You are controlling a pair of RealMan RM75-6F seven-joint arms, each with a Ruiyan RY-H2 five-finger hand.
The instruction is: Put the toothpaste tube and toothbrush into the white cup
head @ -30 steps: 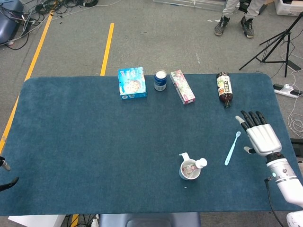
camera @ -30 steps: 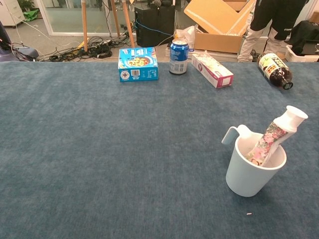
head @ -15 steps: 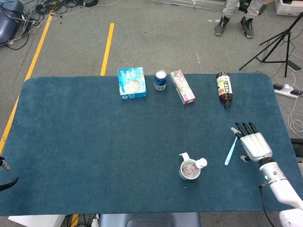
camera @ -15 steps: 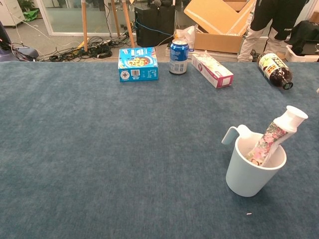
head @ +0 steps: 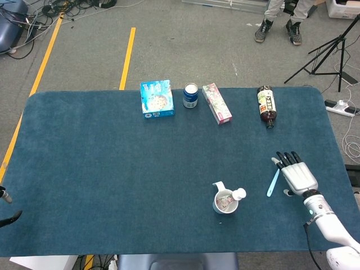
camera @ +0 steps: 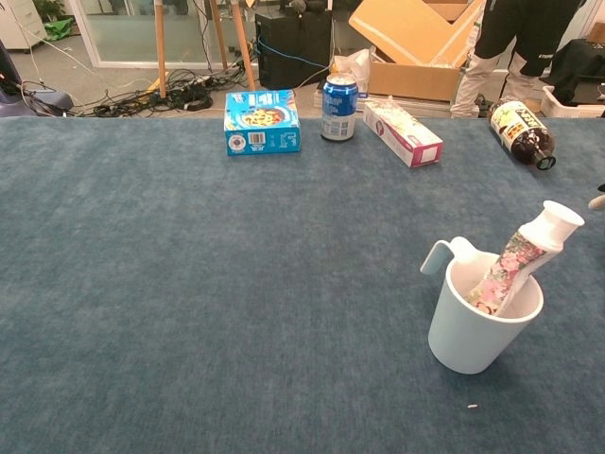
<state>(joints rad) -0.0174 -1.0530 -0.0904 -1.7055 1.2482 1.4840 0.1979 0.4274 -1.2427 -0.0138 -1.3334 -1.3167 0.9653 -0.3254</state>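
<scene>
1. The right hand [head: 297, 175] lies low over the blue table [head: 101, 169], palm down, with its fingers stretched out flat and a little apart, holding nothing.
2. Its dark fingertips [head: 279, 159] are at the upper end of the toothbrush [head: 273, 183]; whether they touch the brush I cannot tell.
3. The toothbrush lies flat on the cloth, just beside the hand on its inner side, and apart from the cup [head: 225, 202].
4. The cup stands upright with its handle turned away from the robot. The tube [camera: 518, 257] leans inside it, its white cap up and over the rim on the right-hand side.
5. In the chest view only a sliver of the right hand shows at the right edge [camera: 597, 200]; the toothbrush is out of that frame.
6. The left hand shows only as a few dark tips at the left edge [head: 7, 207]; I cannot tell how its fingers are set.
7. Along the far edge of the table stand a blue box [head: 157, 98], a can [head: 190, 95], a long pink box [head: 217, 103] and a dark bottle [head: 266, 105] lying on its side, all well apart from the cup.
8. Nothing lies between the toothbrush and the cup.
</scene>
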